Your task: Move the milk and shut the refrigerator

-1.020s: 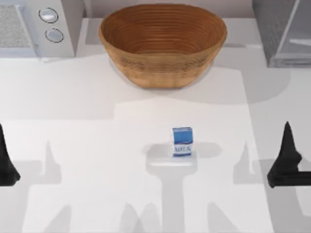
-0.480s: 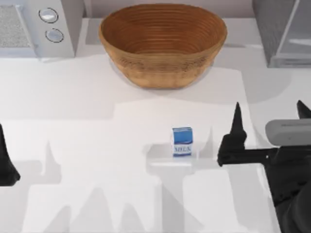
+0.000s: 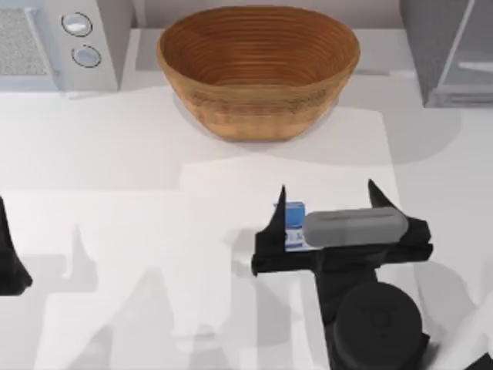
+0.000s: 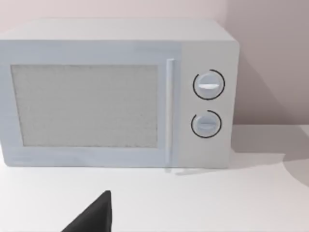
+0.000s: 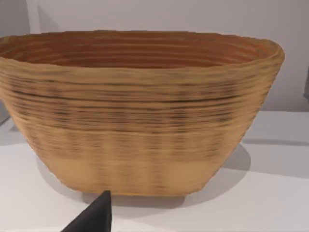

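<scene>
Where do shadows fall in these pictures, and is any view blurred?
Top view: soft grey shadows lie on the table under the basket and around the right gripper at the milk. Right wrist view: the basket's weave looks smeared, with a shadow beside its base. Left wrist view: the microwave is evenly lit.

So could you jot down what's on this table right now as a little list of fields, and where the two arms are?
milk: small blue and white carton at table centre, upright, partly under the right arm
right gripper: open, fingers either side of the carton, not closed on it
left gripper: parked at the table's left edge
basket: woven, behind the carton
refrigerator: back right corner, door open
microwave: back left corner, door shut
</scene>
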Robot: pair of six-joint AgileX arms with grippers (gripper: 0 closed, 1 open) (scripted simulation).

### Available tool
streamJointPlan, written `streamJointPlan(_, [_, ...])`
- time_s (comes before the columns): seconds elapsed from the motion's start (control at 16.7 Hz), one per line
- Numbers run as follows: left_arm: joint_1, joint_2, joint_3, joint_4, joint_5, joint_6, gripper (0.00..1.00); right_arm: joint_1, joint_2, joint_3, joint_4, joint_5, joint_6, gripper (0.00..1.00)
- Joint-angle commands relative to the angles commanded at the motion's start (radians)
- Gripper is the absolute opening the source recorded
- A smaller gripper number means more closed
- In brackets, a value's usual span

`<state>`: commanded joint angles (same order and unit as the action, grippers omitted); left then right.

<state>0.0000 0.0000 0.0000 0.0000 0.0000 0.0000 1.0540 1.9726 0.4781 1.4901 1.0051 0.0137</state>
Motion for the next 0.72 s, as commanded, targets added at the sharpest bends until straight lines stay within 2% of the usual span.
streamJointPlan(0.36, [0.0, 0.0, 0.0, 0.0, 0.0, 0.0, 1.0, 0.031, 0.352, 0.128, 0.214, 0.025, 0.005, 1.0])
streamJointPlan(0.72, [0.0, 0.0, 0.0, 0.0, 0.0, 0.0, 1.0, 0.037, 0.421, 0.153, 0.255, 0.03, 0.007, 1.0])
